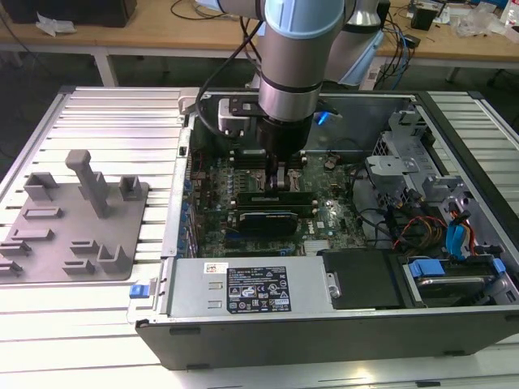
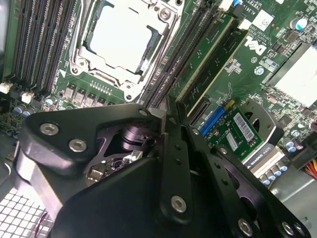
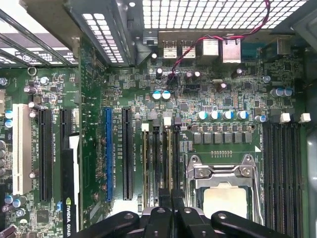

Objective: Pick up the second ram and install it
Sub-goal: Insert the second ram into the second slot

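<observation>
One slim stick, the second ram [image 1: 272, 198], stands on its long edge among the memory slots of the motherboard [image 1: 328, 215] inside the open computer case [image 1: 324, 328]. In the exterior view it sits at six o'clock of the hand [image 1: 278, 181], just beneath the fingertips. Whether they touch its top edge I cannot tell. In both wrist views the fingers [image 2: 174, 163] are drawn together, tip against tip, and it is hidden whether they nip the board.

By my judgement the stick is very light and stiff, yet thin and fragile, with chips and a contact row that are easily harmed. The hold belongs on the bare upper edge near the middle, with even pressure along its length.

It looks long, low and dark with a greenish cast, and its label cannot be made out. The graphics card [image 1: 263, 220] lies at its six o'clock. The processor socket [image 3: 220, 173] flanks the slots. The grey holder tray [image 1: 49, 263] sits on the worktop [image 1: 105, 113] at nine o'clock of the case.
</observation>
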